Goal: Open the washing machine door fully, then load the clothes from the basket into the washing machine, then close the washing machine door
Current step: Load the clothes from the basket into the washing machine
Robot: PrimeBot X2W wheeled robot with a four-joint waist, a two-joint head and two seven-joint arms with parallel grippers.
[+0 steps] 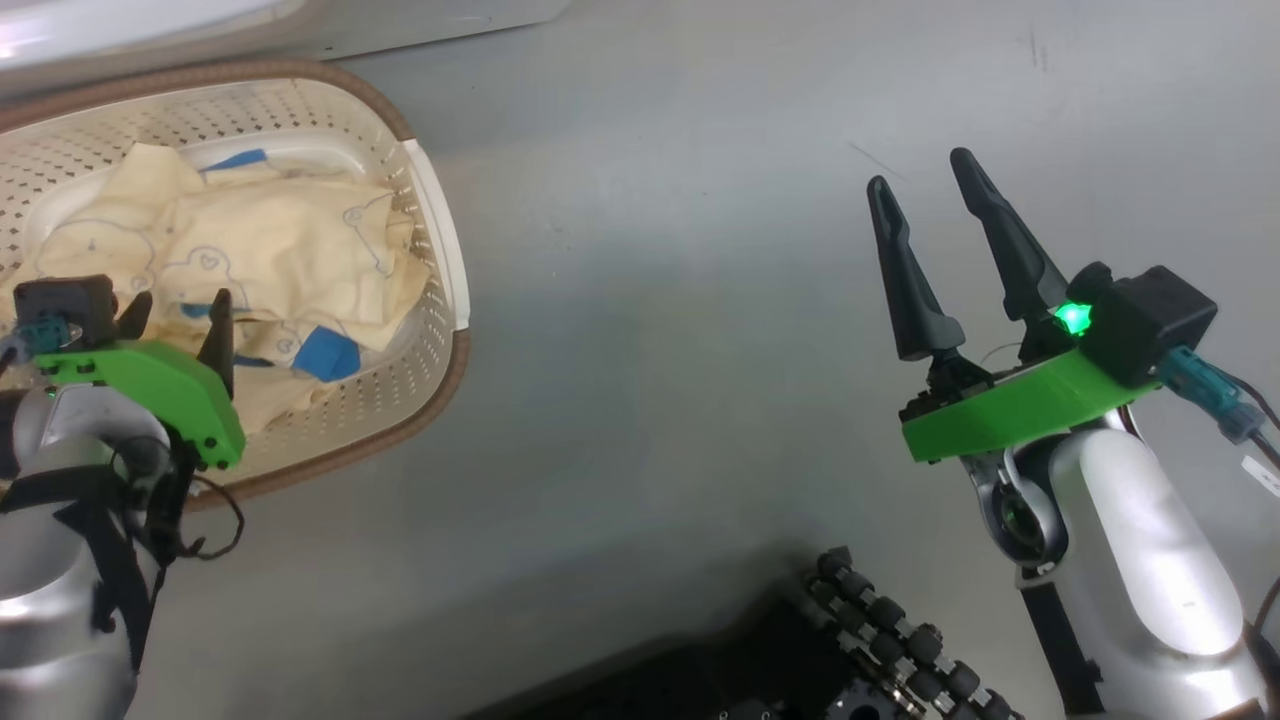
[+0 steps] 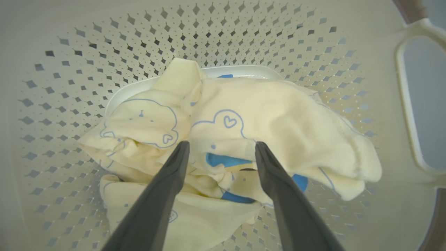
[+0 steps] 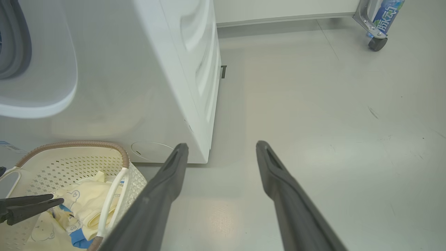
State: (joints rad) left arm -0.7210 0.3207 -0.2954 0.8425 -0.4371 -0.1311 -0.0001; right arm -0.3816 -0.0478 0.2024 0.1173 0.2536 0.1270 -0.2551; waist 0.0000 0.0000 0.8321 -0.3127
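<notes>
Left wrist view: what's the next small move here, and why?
Probably lower the left gripper a little, then close it. Its jaws stand open astride a bunched fold of the clothes in the basket, nothing gripped yet, so a short descent should let them pinch fabric.

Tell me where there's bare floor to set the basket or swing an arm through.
Bare floor runs between the basket and the right gripper, and in the right wrist view from the washing machine out to a caster. Crowded: inside the basket, where the clothes cover most of the bottom and the left gripper hangs over them, jaws open.
</notes>
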